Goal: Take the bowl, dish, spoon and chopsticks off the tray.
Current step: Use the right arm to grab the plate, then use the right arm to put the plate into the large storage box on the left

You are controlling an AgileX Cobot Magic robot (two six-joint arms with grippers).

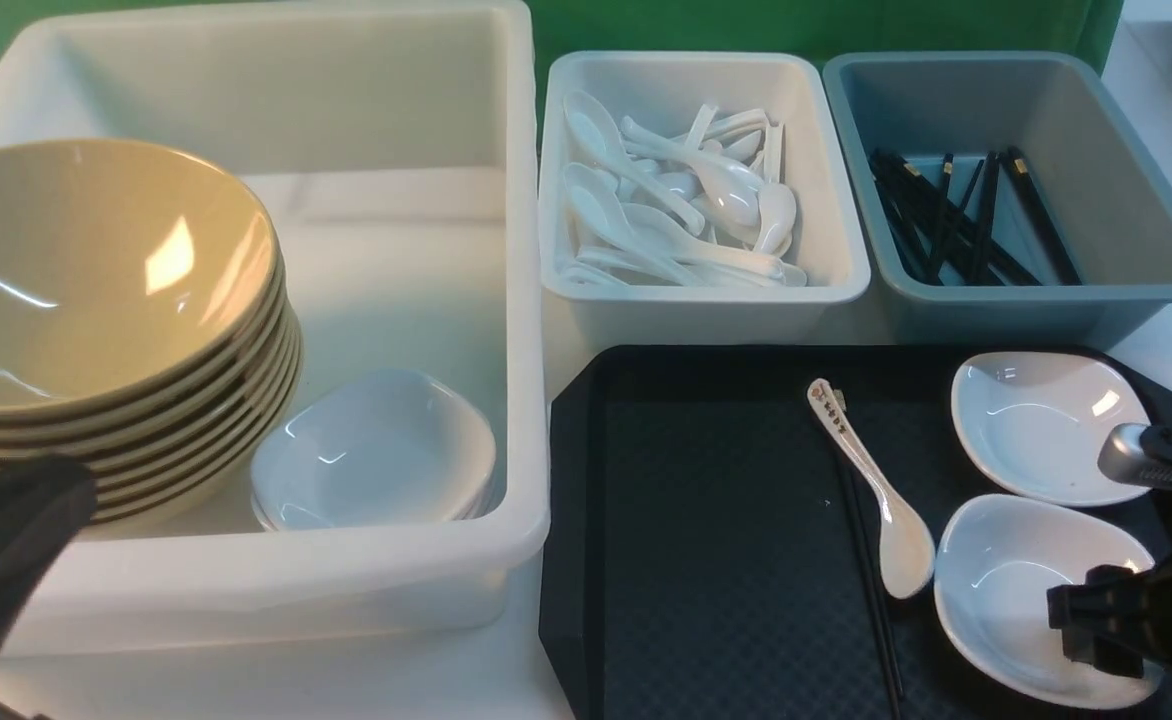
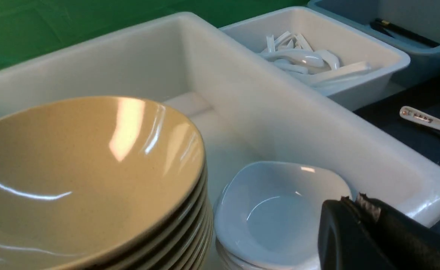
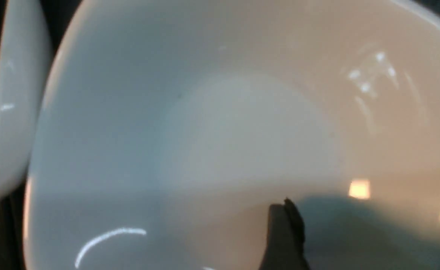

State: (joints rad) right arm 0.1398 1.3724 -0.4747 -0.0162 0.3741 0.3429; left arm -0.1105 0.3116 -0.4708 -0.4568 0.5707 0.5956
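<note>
I am working on the dish with my right gripper, which is sitting at the dish's rim on the side nearest my arm. One finger is showing over the dish's hollow. These jaws are standing well open and are not pinching the rim yet.

I am judging that the rim should go deep between the jaws, one finger inside and one under the lip, before any squeeze. The glaze is glossy, and a shallow pinch could let it slide out. The lift should be level and straight up. The far dish is lying just beyond my jaws, the spoon is lying just beside the dish's opposite edge, and the chopsticks are next to the spoon. All of these are resting on the tray.

My left gripper is fully closed on nothing and hanging over the tub. The bowl is right by these jaws, topping its own stack, and the dish stack is beside it.

The dish is looking white, shallow and smooth, a rounded square with soft corners. It is throwing bright highlights and is holding nothing.
</note>
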